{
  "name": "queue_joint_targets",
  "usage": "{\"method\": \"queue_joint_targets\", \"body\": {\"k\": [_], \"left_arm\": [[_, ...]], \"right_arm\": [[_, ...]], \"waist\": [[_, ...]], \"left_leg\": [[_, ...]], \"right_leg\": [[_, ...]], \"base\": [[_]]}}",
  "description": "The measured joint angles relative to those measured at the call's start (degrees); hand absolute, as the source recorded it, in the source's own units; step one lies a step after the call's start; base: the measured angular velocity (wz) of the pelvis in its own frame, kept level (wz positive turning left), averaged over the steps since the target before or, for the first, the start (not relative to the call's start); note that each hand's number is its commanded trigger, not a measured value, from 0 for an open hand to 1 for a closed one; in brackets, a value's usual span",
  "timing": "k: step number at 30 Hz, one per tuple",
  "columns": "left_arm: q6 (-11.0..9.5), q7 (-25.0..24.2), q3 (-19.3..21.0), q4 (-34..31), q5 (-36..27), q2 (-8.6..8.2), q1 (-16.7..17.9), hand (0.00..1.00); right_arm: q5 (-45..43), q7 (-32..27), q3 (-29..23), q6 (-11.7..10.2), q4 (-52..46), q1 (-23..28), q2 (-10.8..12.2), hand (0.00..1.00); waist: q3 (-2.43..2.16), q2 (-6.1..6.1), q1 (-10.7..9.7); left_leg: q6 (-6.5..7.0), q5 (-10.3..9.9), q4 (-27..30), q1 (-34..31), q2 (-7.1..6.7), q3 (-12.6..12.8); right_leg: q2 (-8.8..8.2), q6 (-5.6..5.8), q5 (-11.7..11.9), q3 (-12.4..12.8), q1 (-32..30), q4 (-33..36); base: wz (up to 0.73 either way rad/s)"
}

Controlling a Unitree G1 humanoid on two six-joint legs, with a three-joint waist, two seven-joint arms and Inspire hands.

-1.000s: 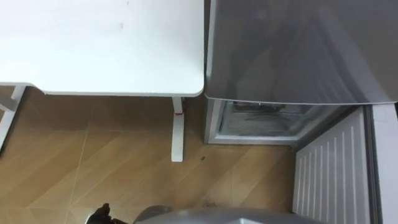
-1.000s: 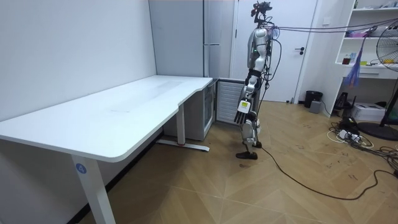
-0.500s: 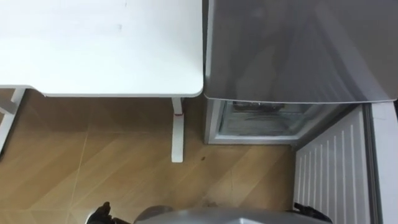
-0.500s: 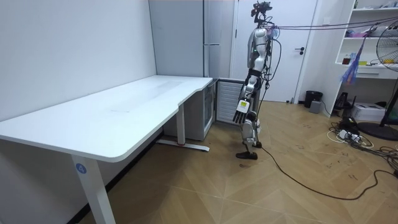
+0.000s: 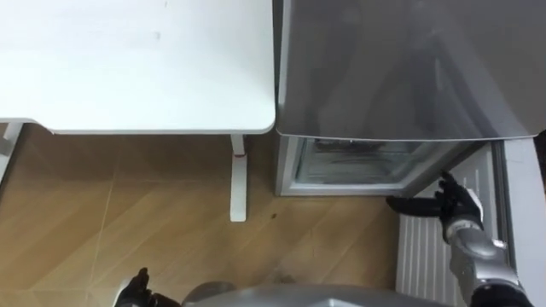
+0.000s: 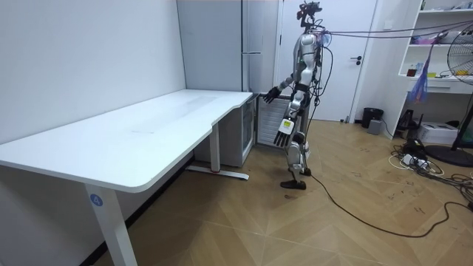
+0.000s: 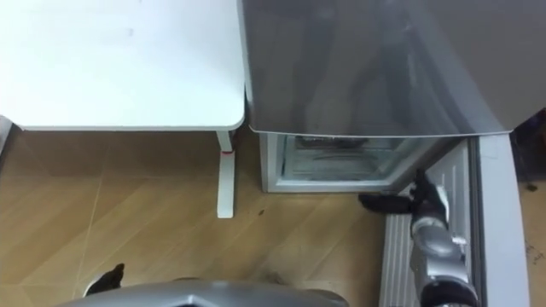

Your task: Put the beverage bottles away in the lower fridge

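Note:
The grey fridge (image 5: pixel 401 68) stands right of the table. Its lower compartment (image 5: pixel 358 162) is open, and clear shelf or drawer fronts show inside. The lower door (image 5: pixel 431 256), white and ribbed on the inside, swings out toward me on the right. My right hand (image 5: pixel 450 205) is raised in front of that door, level with the compartment's right edge. Its fingers are straight and spread, pointing left, and hold nothing. My left hand (image 5: pixel 136 292) hangs low at my side, and in the room view this left hand (image 6: pixel 284 136) has straight fingers and is empty.
A white table (image 5: pixel 136 60) stands on a white leg (image 5: pixel 238 183) just left of the fridge. Wooden floor (image 5: pixel 128 213) lies in front of me. In the room view, I stand facing the fridge (image 6: pixel 251 44), with a door and shelves behind me.
My right arm has come up from my side, and its hand now shows before the open lower door. The eye view has shifted slightly. The left hand stays low.

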Motion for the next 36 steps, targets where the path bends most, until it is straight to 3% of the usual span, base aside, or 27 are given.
{"method": "queue_joint_targets", "body": {"k": [10,15,21,28,30,32,33,36], "left_arm": [[0.4,0.0,0.4,-2.7,0.4,0.28,3.0,0.0],[1.7,0.4,1.9,-4.5,0.5,0.51,5.6,0.0],[2.8,0.4,2.2,-5.0,0.6,0.66,8.6,0.0],[2.8,0.2,5.1,-7.5,2.3,0.55,8.4,0.0],[2.8,0.3,5.5,-8.0,2.7,0.55,8.4,0.0],[2.9,0.3,5.6,-7.9,2.9,0.54,8.5,0.0],[3.1,0.3,5.6,-8.0,2.9,0.5,8.7,0.0],[4.0,0.3,5.8,-8.0,3.5,0.54,8.5,0.0]], "right_arm": [[-4.3,-5.8,-1.1,0.6,-16.1,2.6,-0.3,0.0],[-4.3,-10.7,-4.8,0.4,-19.3,2.5,-2.8,0.0],[-2.4,-13.4,-9.3,0.4,-19.0,2.8,-3.6,0.0],[0.6,-13.4,-12.5,0.3,-17.5,5.7,-3.6,0.0],[2.2,-13.5,-13.4,0.3,-14.5,5.7,-3.9,0.0],[3.0,-13.6,-13.7,0.4,-11.1,5.8,-4.0,0.0],[4.4,-13.6,-14.1,0.5,-8.7,5.8,-4.0,0.0],[8.2,-13.6,-14.2,0.6,-2.2,5.8,-4.0,0.0]], "waist": [[-0.37,-0.05,-1.5],[-0.53,-0.11,-2.6],[-0.54,-0.81,-4.4],[-0.58,-1.2,-4.2],[-0.75,-1.17,-4.4],[-0.71,-1.35,-4.7],[-0.48,-1.85,-4.8],[-0.6,-1.54,-4.8]], "left_leg": [[0.04,0.1,-1.1,0.7,-0.13,0.2],[0.05,0.1,-1.5,1.6,-0.11,0.1],[0.03,0.1,-1.3,1.5,-0.02,0.2],[0.04,0.1,-1.8,1.2,0.03,0.6],[0.07,0.3,-2.3,1.3,-0.03,0.7],[0.07,0.4,-2.4,1.4,-0.09,0.6],[0.07,0.4,-2.3,1.4,-0.1,0.6],[0.09,0.5,-2.2,1.2,-0.24,0.2]], "right_leg": [[0.08,0.01,0.0,1.3,-0.4,0.0],[0.06,0.01,0.0,0.6,0.4,0.0],[0.04,0.01,0.0,0.4,0.4,0.0],[0.09,0.01,0.0,1.1,0.1,0.0],[0.08,0.0,0.0,1.2,0.3,0.1],[0.04,-0.01,0.0,1.1,0.4,0.1],[0.02,-0.01,0.0,1.0,0.3,0.1],[-0.08,-0.01,0.0,0.4,0.4,0.0]], "base": [[-0.08],[0.01],[0.01],[-0.04],[-0.05],[0.04],[0.05],[0.07]]}}
